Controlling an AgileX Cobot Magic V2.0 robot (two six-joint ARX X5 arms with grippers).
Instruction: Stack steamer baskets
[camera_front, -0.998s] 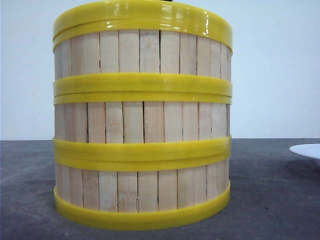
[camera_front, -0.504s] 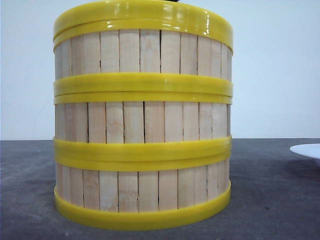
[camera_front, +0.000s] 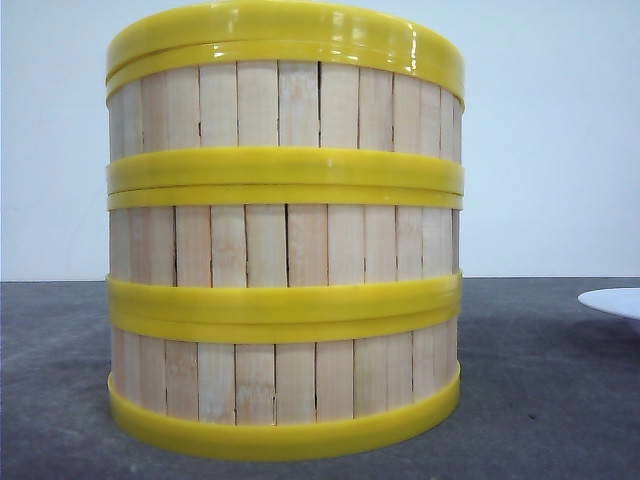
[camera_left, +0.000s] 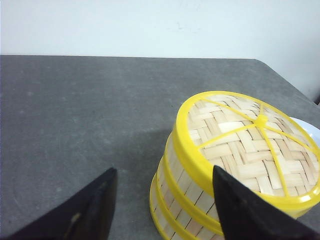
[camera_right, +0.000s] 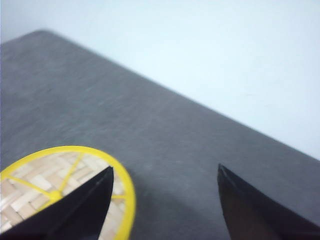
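Three round steamer baskets (camera_front: 285, 240) with pale wooden slat walls and shiny yellow bands stood stacked one on top of another on the dark grey table (camera_front: 545, 400). The stack filled the middle of the front view and stood straight, with each basket sitting squarely on the one under it. The top of the stack had a woven pale wooden lid (camera_left: 247, 145) with a yellow ring round it and thin yellow spokes that met at a small yellow knob. A flat white plate (camera_front: 615, 300) lay on the table to the right of the stack, apart from it, and only its edge showed. The left gripper (camera_left: 162, 205) hung above the table just beside the stack. Its black jaws were spread wide and held nothing, and one black finger (camera_left: 245, 210) was in front of the stack's top rim, so I could not tell if it touched the rim. The right gripper (camera_right: 165, 200) hung higher, up over the table by the edge of the stack's lid. Its black jaws were also spread wide and had nothing in them. A plain white wall (camera_front: 550, 150) stood behind the stack.
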